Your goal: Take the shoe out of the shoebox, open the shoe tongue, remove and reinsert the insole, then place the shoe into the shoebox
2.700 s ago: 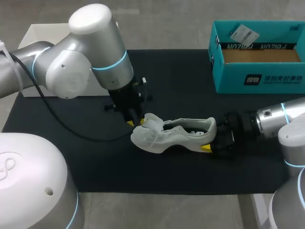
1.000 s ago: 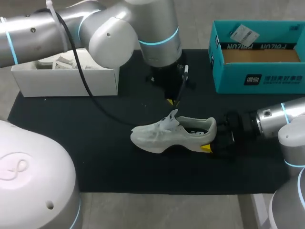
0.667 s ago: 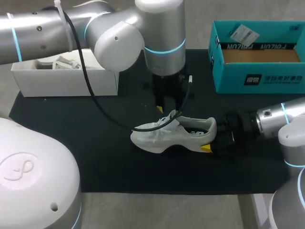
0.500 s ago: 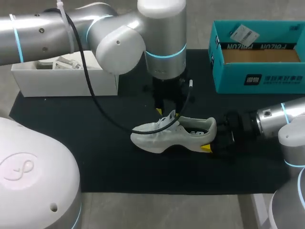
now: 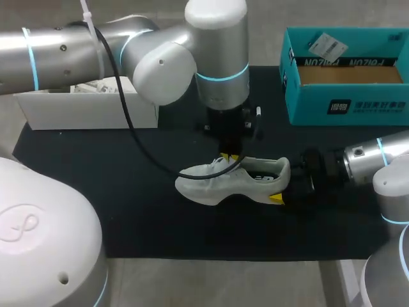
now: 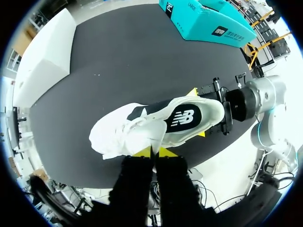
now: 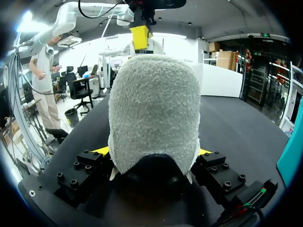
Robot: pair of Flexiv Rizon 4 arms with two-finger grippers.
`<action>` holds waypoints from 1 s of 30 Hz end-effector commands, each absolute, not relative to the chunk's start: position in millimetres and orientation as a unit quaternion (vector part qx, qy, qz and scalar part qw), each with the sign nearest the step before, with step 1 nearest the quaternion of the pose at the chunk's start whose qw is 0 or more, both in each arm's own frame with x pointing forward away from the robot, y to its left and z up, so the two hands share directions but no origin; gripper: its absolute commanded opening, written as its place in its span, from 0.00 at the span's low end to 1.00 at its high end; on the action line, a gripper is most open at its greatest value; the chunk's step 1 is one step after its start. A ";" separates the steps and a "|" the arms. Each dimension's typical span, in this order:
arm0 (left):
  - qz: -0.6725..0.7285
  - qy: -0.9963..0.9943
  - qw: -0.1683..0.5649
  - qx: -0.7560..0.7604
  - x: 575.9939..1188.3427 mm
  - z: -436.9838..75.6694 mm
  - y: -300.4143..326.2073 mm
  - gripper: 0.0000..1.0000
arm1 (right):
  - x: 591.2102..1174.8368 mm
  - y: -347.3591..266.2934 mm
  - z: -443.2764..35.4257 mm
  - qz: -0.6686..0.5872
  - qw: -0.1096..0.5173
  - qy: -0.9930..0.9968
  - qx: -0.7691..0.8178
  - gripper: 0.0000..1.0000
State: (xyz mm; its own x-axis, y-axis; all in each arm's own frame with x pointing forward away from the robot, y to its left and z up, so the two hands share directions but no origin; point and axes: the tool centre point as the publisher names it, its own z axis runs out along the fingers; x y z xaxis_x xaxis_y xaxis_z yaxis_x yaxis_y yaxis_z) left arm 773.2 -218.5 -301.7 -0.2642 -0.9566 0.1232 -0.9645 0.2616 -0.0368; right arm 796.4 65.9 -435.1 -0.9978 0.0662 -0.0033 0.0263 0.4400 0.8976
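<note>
Shoe (image 5: 217, 185) gripped by right pincer (image 7: 152, 152), left pincer (image 6: 152, 151) lowered, seemingly pinching tongue (image 5: 222, 167)

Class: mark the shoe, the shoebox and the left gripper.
shoe (image 5: 203, 185): head view, on its forefoot.
shoebox (image 5: 308, 105): head view, on its front wall.
left gripper (image 6: 155, 151): left wrist view, between its yellow tips.

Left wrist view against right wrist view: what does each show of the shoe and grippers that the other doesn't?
Only the left wrist view: the whole shoe seen from above, its dark insole exposed, and the tongue pinched between the left gripper tips.
Only the right wrist view: the fuzzy heel close up, clamped from both sides by the right gripper.
Both: the shoe on the black mat, the right gripper at its heel, the left gripper at its tongue end.
</note>
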 end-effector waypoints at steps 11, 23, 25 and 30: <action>0.185 -0.721 0.125 0.656 766.8 -312.5 -156.8 0.00 | 796.9 68.4 -438.0 0.527 0.019 0.849 0.028 0.00; 0.262 -0.657 0.170 0.687 767.0 -321.2 -129.6 0.00 | 796.9 68.4 -438.0 0.527 0.019 0.849 0.028 0.00; 0.270 -0.645 0.179 0.692 767.2 -324.6 -129.1 0.00 | 796.9 68.4 -438.0 0.527 0.019 0.849 0.028 0.00; 0.260 -0.606 0.204 0.723 767.1 -334.8 -126.1 0.06 | 796.9 68.4 -438.0 0.527 0.019 0.849 0.028 0.00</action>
State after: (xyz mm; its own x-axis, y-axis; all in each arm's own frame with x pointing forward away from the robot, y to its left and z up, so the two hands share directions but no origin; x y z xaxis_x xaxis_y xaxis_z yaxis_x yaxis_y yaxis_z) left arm 767.8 -130.5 -326.8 0.1354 -0.8390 0.5270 -0.9841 -0.1757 -0.0269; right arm 796.4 66.4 -434.8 -0.9978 0.0658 -0.0036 0.0257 0.4398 0.8978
